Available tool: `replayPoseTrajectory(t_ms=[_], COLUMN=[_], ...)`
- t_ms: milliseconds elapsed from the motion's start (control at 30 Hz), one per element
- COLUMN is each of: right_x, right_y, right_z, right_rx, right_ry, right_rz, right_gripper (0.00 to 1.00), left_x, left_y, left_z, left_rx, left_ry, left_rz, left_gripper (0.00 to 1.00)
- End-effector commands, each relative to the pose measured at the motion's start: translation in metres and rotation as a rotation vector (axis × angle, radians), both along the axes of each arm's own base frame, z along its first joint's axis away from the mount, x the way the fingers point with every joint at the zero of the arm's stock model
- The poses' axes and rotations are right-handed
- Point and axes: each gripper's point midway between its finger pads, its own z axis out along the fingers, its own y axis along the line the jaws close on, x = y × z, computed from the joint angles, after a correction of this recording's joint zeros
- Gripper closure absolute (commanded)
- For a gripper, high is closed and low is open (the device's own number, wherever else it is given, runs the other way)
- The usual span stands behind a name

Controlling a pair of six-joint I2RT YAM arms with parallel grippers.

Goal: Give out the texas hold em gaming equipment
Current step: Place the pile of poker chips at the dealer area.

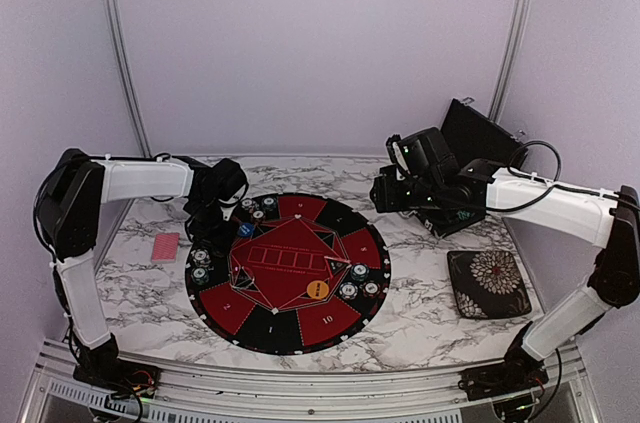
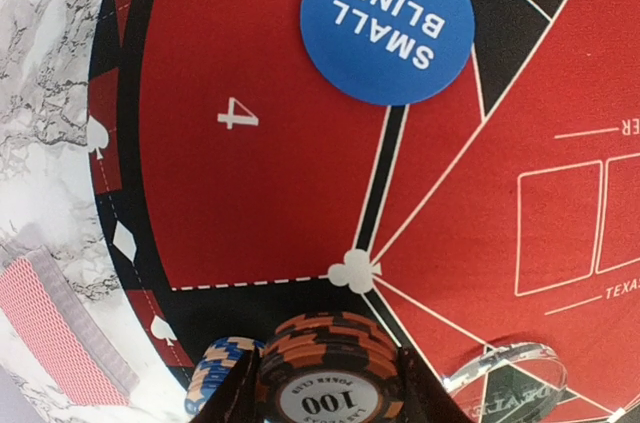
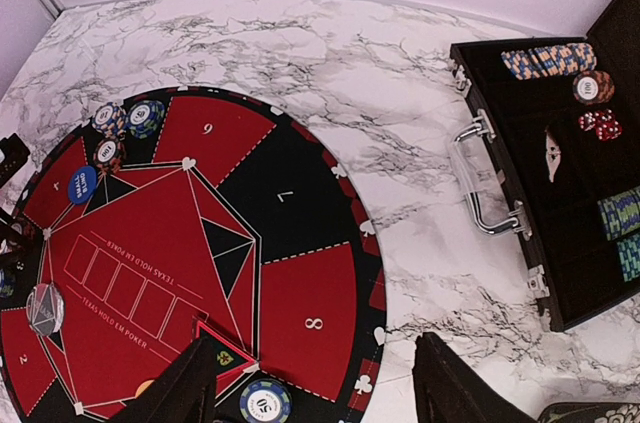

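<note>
Poker chips (image 2: pixel 330 368), orange and black in stripes with a white centre marked 100, sit stacked between my left fingers (image 2: pixel 240 388), which pinch the stack from both sides at the edge of the round red-and-black felt mat (image 1: pixel 288 273), just below the red segment numbered 4. A blue-and-white chip stack (image 2: pixel 212 368) stands just beside it toward the mat's rim, and a clear-rimmed chip (image 2: pixel 505 378) lies on the other side. A blue round disc (image 2: pixel 388 23) reading SMALL BLIND rests flat near the far corner of segment 4. Pink-red-backed cards (image 1: pixel 165 246) lie on the marble table (image 1: pixel 420 318) off the mat's left edge. More chip stacks (image 1: pixel 358 283) and an orange disc (image 1: pixel 317 290) sit on the mat's right half. My right gripper (image 3: pixel 315 383) hangs above the mat's right side, fingers spread with nothing between them. The black case (image 3: pixel 570 163) lies open with chips in rows, and a flower-patterned tray (image 1: pixel 488 283) sits near it.
</note>
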Motion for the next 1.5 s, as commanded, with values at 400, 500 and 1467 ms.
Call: replayPoseTrajectory(t_ms=[400,500,1467], right_x=[0.006,0.006,0.005], right_y=[0.003,0.003,0.001], right_z=[0.011,0.012,0.013], right_rx=[0.029,0.028,0.028], right_ry=[-0.014,-0.014,-0.014], right_rz=[-0.012,-0.012,-0.017], right_gripper=[0.35,0.35,0.36], left_x=[0.017,0.019,0.015], left_y=[0.003,0.005,0.007], left_z=[-0.009,-0.011,-0.02], left_rx=[0.012,0.011,0.007], left_ry=[0.001,0.002,0.034], left_rz=[-0.017,-0.012,-0.025], left_gripper=[0.7,0.7,0.59])
